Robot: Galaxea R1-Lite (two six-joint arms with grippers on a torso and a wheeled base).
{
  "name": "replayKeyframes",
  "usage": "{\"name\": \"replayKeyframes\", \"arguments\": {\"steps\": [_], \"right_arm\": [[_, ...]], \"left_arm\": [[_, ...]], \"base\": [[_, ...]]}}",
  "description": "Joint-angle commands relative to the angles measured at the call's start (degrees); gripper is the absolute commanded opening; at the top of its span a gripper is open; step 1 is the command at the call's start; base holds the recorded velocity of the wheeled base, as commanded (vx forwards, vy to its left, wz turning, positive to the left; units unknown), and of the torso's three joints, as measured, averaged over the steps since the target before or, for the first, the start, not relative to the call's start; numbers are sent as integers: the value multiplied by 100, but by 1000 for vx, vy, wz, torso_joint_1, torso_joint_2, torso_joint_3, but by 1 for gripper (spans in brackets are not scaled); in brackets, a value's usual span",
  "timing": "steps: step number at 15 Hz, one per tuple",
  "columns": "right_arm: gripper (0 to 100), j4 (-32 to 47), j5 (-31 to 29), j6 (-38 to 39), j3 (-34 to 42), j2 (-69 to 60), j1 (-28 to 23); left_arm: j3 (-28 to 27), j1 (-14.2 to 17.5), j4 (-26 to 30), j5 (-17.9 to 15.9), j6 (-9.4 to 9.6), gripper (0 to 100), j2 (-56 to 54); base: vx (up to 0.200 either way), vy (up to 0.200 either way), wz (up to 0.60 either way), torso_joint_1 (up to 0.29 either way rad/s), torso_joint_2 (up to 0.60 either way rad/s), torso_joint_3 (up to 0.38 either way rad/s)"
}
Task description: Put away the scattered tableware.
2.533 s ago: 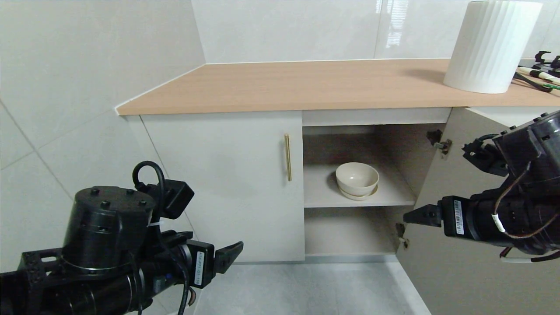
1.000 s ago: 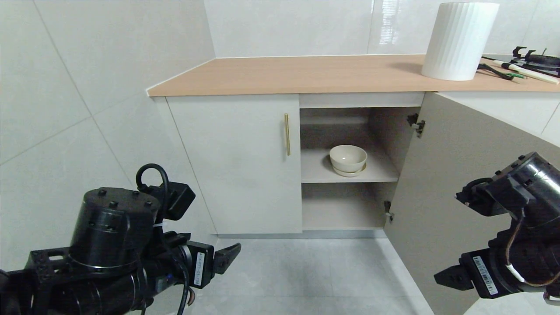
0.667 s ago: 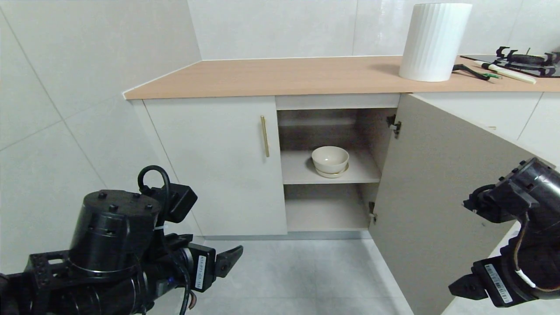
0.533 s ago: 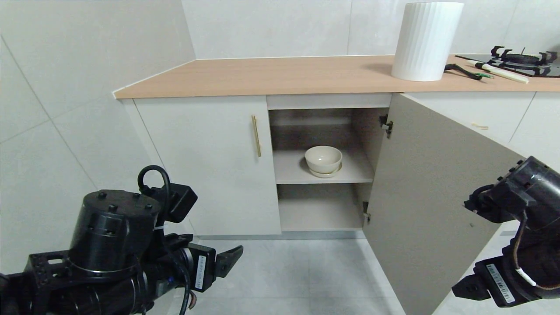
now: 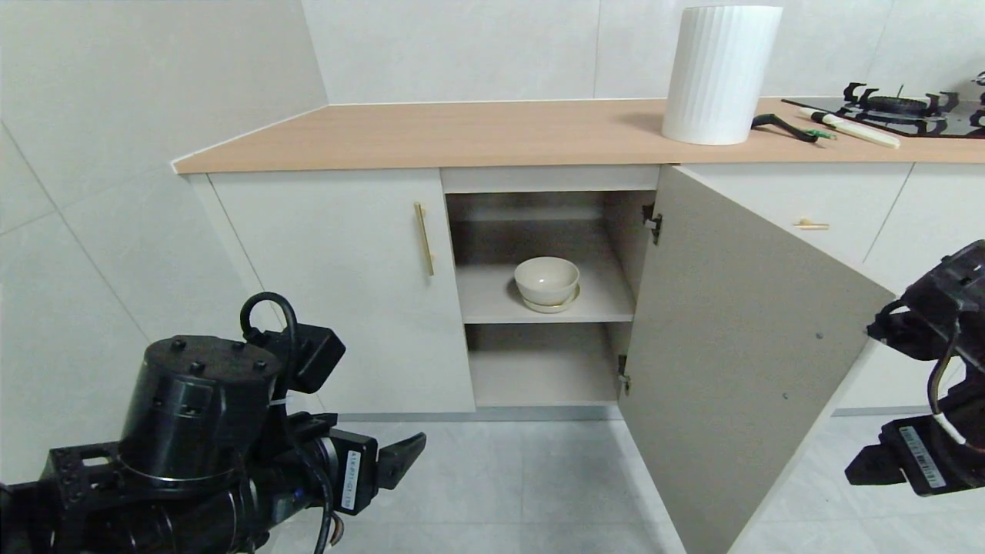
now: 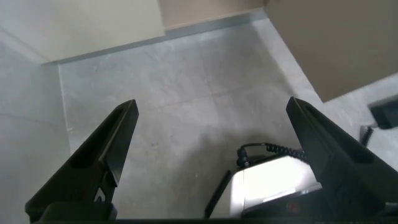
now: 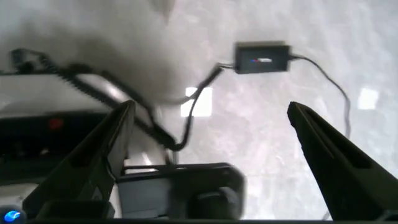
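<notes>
Hanging wide open and empty, my left pincer (image 6: 211,106) and right pincer (image 7: 211,107) sit near and low. The cream ceramic bowl (image 5: 546,277) rests far off on the white cabinet's (image 5: 331,285) middle shelf. Swinging my right pincer left, I could strike the open grey door (image 5: 731,346).

The bowl (image 5: 546,277) hides most of the plate (image 5: 549,308) under it, the stove (image 5: 900,100) is cut by the right edge, and the utensils (image 5: 846,128) on the table (image 5: 462,135) are too small to identify.
</notes>
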Motion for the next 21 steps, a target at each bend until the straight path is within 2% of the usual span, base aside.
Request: {"name": "replayKeyframes", "arguments": {"steps": [1,5,9,11,12,13,16,21], "right_arm": [[100,16,-25,-206,-150,-112,-798],[100,-107,-61,-390,-405,143,-1747],[100,-951,-43,-329,-449,512,-2143],[100,-1540,-25,-100,-431,732,-2143],[100,-1540,-25,-100,-431,732,-2143],[100,-2005,-25,181,-422,917,-2143],[100,-2339,1,278,-343,1057,-2108],[100,-2981,1,295,140,1119,-1475]], "left_arm": [[-2,1,-1,1,-3,100,3],[-2,1,-1,1,-3,100,12],[-2,1,-1,1,-3,100,30],[-2,1,-1,1,-3,100,30],[-2,1,-1,1,-3,100,30],[-2,1,-1,1,-3,100,21],[-2,1,-1,1,-3,100,21],[-2,1,-10,1,-3,100,21]], "base": [[0,0,0,0,0,0],[0,0,0,0,0,0],[0,0,0,0,0,0],[0,0,0,0,0,0],[0,0,0,0,0,0],[0,0,0,0,0,0],[0,0,0,0,0,0],[0,0,0,0,0,0]]}}
